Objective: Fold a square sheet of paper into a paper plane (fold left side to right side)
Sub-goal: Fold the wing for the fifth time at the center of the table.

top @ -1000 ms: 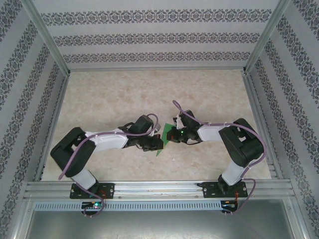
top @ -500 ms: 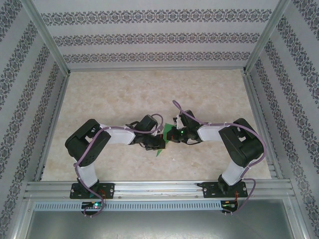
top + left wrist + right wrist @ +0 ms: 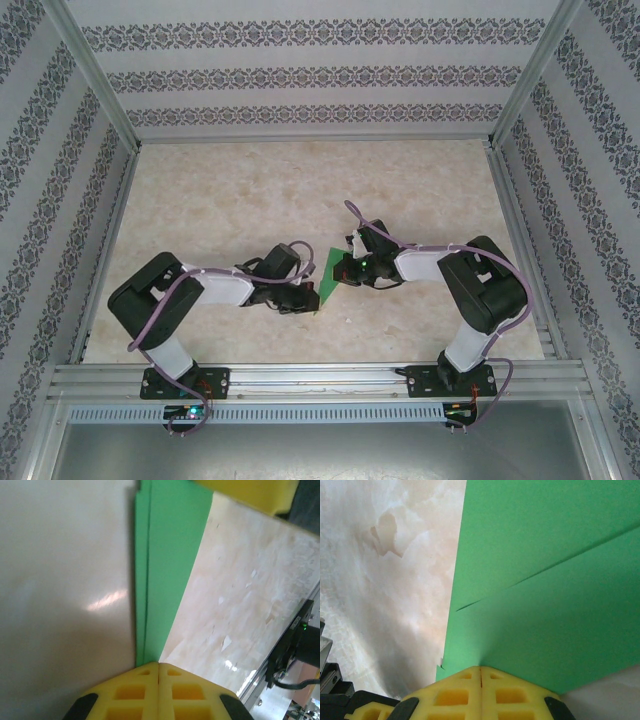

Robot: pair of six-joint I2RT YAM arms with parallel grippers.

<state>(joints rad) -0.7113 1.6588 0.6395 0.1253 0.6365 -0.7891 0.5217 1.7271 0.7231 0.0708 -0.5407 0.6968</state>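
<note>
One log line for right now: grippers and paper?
left gripper: shut, on top of green paper | right gripper: shut, on top of green paper | paper: folded, layers showing, pressed down from above

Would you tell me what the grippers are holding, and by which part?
Neither holds anything; both are shut, on top of the folded green paper: the left gripper slides along the fold near one end, the right gripper presses the sheet down.

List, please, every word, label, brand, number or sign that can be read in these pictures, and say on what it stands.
No text can be read anywhere.
The green paper is plain on every face that shows.
The left hand and the right hand carry no print on their yellow foam.
The walls bear only an ornamental pattern, no letters.
</note>
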